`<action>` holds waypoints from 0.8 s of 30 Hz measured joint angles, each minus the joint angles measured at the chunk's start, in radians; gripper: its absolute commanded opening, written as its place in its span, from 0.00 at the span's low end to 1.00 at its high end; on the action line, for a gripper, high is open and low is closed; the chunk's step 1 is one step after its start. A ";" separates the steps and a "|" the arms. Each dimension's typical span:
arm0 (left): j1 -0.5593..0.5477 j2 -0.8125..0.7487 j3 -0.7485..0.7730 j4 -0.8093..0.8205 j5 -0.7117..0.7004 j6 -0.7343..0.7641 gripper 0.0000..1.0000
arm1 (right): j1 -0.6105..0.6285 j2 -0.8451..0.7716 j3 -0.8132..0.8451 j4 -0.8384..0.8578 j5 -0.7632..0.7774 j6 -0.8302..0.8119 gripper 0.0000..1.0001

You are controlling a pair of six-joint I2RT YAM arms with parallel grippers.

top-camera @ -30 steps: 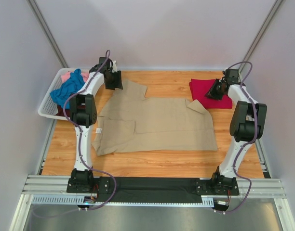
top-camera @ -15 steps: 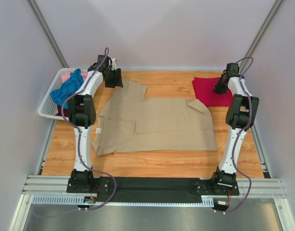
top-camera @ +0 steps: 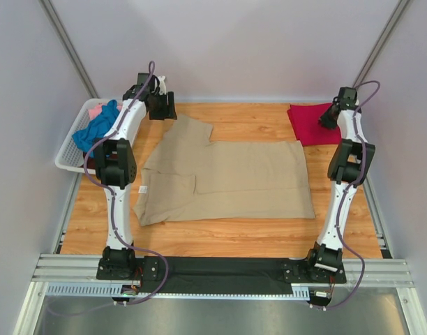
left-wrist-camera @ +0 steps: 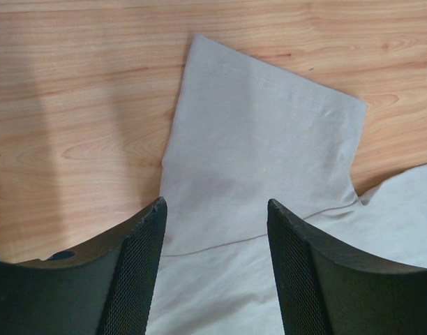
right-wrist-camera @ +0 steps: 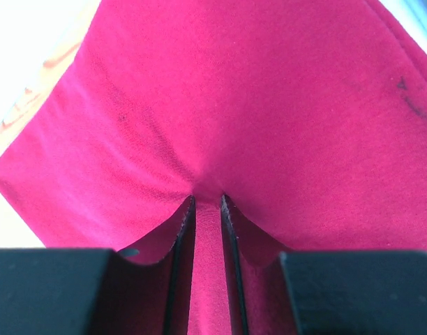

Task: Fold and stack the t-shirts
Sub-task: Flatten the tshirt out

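Observation:
A tan t-shirt (top-camera: 227, 178) lies spread flat across the middle of the wooden table. Its far-left sleeve (left-wrist-camera: 259, 139) lies just beyond my left gripper (top-camera: 160, 106), which stands open above it with nothing between its fingers (left-wrist-camera: 140, 265). A folded crimson t-shirt (top-camera: 310, 123) sits at the far right corner. My right gripper (top-camera: 330, 116) presses, nearly shut, on the crimson cloth (right-wrist-camera: 208, 230), which fills the right wrist view. Blue (top-camera: 98, 127) and pink (top-camera: 96, 110) shirts are heaped in the basket.
A white lattice basket (top-camera: 68, 157) stands off the table's left edge, beside the left arm. Grey walls close in the far side and both sides. A metal rail (top-camera: 220, 269) runs along the near edge with the arm bases.
The right gripper has dragged the crimson shirt toward the far right corner, off the tan shirt's corner, which now lies flat. The left gripper has drawn back from the tan sleeve.

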State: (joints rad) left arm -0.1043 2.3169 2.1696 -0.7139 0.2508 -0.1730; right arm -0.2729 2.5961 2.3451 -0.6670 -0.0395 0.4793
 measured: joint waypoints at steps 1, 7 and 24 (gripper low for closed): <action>0.000 0.000 0.000 -0.001 -0.001 0.000 0.67 | -0.003 0.001 0.002 0.004 -0.003 0.002 0.23; 0.000 0.000 -0.002 -0.020 0.004 -0.003 0.67 | -0.023 -0.023 -0.057 0.069 -0.051 -0.003 0.27; 0.000 -0.030 -0.086 -0.053 0.081 -0.023 0.67 | 0.028 -0.562 -0.778 0.331 -0.383 -0.173 0.36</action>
State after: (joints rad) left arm -0.1043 2.2868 2.0838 -0.7670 0.3317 -0.1955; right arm -0.2447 2.0346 1.5673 -0.3359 -0.4221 0.3065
